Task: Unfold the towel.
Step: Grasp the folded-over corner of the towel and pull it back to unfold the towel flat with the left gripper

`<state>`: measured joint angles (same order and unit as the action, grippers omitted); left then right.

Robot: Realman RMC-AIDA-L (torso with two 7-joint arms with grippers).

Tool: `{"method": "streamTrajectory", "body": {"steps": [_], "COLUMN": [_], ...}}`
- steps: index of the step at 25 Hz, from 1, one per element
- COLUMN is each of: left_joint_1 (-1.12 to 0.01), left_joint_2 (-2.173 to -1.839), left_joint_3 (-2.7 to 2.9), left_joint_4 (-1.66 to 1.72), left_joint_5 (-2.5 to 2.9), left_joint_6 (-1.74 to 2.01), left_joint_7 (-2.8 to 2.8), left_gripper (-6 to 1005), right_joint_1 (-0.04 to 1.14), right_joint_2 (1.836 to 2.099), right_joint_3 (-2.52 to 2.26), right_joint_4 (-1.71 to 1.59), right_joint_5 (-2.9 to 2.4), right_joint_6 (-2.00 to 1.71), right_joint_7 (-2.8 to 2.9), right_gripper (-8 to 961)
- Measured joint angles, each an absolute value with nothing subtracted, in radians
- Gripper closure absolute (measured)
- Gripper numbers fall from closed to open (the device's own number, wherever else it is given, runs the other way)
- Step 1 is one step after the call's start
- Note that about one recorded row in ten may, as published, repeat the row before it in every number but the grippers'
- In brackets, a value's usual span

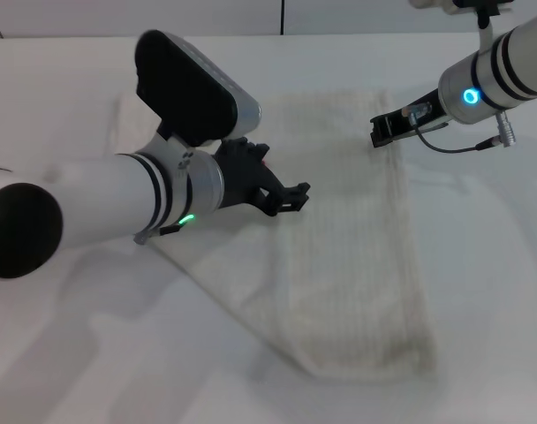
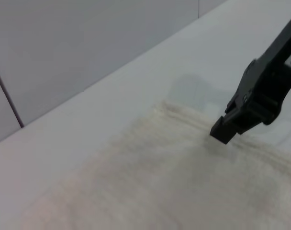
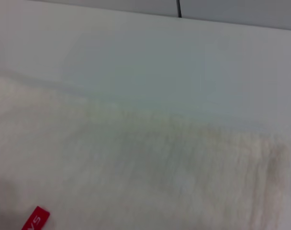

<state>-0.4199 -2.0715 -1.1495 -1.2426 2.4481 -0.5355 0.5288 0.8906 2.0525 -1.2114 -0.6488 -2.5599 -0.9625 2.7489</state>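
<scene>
The cream-white towel (image 1: 357,265) lies folded on the white table, its long side running from the far middle to the near right. My left gripper (image 1: 289,198) hovers open over the towel's middle, just above the cloth. My right gripper (image 1: 385,131) is shut, with its tip resting on the towel's far right edge. The left wrist view shows that black tip (image 2: 230,128) on the ribbed hem (image 2: 193,120). The right wrist view shows the towel (image 3: 160,167) and its small red tag (image 3: 35,220).
The white table (image 1: 489,265) spreads around the towel on all sides. A grey panelled wall (image 2: 64,52) stands behind the table's far edge. My left forearm (image 1: 101,203) crosses the left side of the table above the towel's left edge.
</scene>
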Motion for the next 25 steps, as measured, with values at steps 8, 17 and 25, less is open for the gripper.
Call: {"method": "streamTrajectory", "body": {"steps": [8,17,25], "left_joint_1": [-0.506,-0.541,-0.556], "left_joint_2": [-2.074,-2.074,-2.07], "left_joint_3": [-1.128,-1.128,-1.14], "left_joint_4": [-1.067,-1.031,-1.059], "left_joint_5": [2.412,2.404,2.411], "left_joint_6": [-0.437,-0.455,-0.54], "left_joint_7": [0.527,0.497,0.489], "left_gripper": [332,345,417], "right_joint_1": [0.892,0.893,0.893], "right_joint_2": [2.054,2.054,2.057], "right_joint_3": [-1.223,-1.223,-1.222], "right_joint_4": [-0.648,-0.647,-0.647], "right_joint_5": [-2.56,-2.578,-2.582], "right_joint_6": [-0.965,-0.964,-0.964], "right_joint_7": [2.749,2.749,2.749], "right_gripper": [954,954,953]}}
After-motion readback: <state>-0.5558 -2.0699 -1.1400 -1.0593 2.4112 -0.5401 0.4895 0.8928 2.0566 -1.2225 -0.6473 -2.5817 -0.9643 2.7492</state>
